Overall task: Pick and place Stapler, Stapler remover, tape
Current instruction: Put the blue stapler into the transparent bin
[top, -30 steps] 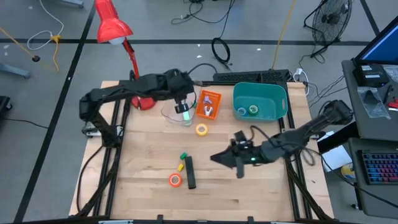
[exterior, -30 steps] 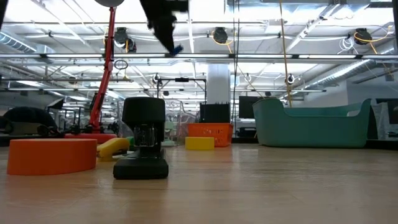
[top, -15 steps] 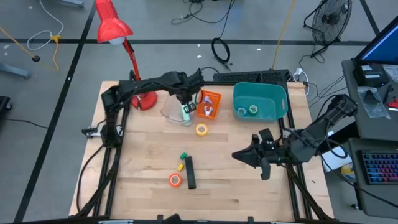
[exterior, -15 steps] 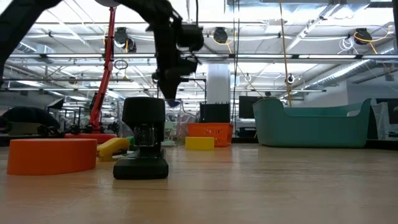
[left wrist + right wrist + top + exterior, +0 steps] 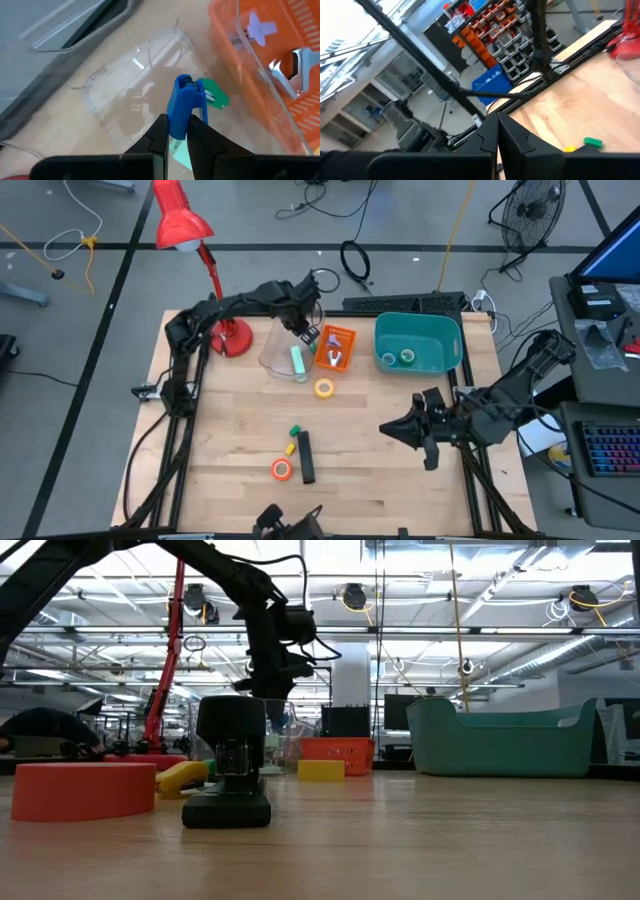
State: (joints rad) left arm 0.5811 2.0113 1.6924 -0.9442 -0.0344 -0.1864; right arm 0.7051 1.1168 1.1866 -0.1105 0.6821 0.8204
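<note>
The left gripper (image 5: 176, 131) is clenched on a small blue stapler remover above the clear container (image 5: 283, 352), beside the orange basket (image 5: 337, 346). The right gripper (image 5: 390, 430) is closed, empty. The stapler (image 5: 305, 457) lies well apart, mid-surface. No readable writing.

The left arm reaches across the upper middle of the high view. Its wrist bends down, and the left hand (image 5: 300, 332) points at the worktop. Its two dark fingers (image 5: 159, 135) are pinched tight on something small and blue. The right arm stretches out low at the right side of the high view. The right hand (image 5: 386, 429) points left, with its fingers pressed together.
</note>
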